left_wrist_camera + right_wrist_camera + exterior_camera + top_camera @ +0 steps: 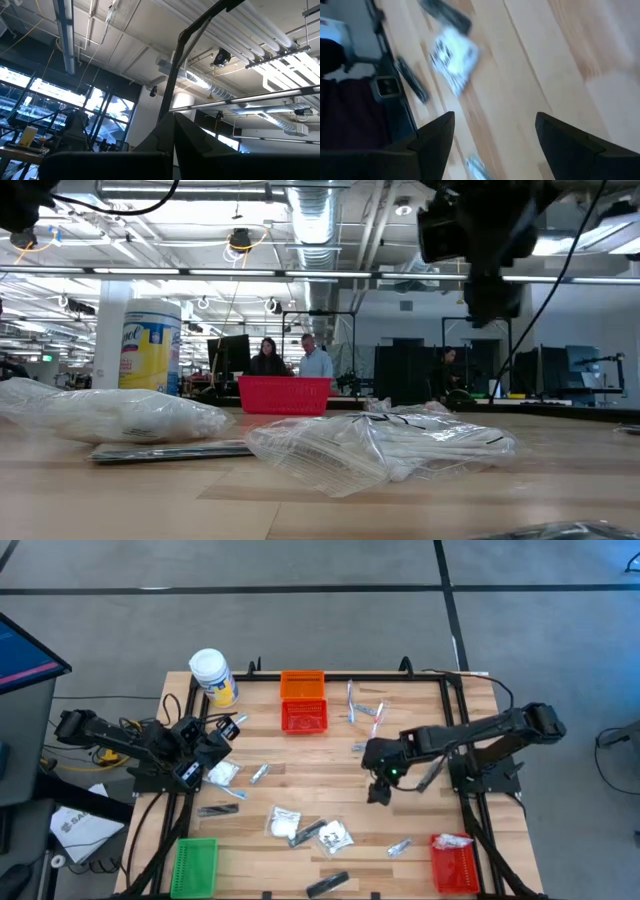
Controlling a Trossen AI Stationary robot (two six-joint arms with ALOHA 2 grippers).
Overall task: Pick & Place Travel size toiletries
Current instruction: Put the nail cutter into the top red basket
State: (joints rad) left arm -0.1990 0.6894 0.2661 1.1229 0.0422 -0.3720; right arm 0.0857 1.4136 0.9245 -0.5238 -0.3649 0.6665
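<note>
alignment is my first check. in the overhead picture my right gripper (380, 790) hangs above bare wood right of centre, jaws spread well apart with nothing between them; its wrist picture confirms the gap between the fingers (437, 137) is empty. my left gripper (222, 730) is parked at the left-centre of the frame, closed on nothing, its camera tilted up at the ceiling.

the toiletries lie scattered across the table (330, 755). nearest to the open gripper, as i judge it, are a small sachet (358, 747) just above and left of it, and a foil sachet (399, 847) below it, lower right of centre, lying on a shallow diagonal. clear sticks (364, 710) sit higher, right of the red basket (304, 717). white packets (284, 823) and a dark slim tube (327, 883) lie lower centre; another white packet (222, 773) rests beside the left arm. the right arm is nearer to the sachets, the left to that packet.

a second red basket (453, 862) at lower right already holds a pale item. the green basket (195, 865) sits at lower left and the orange basket (302, 684) at top centre.

lettering on the white jar (150, 345) shows at table level, but i cannot read it with confidence.
</note>
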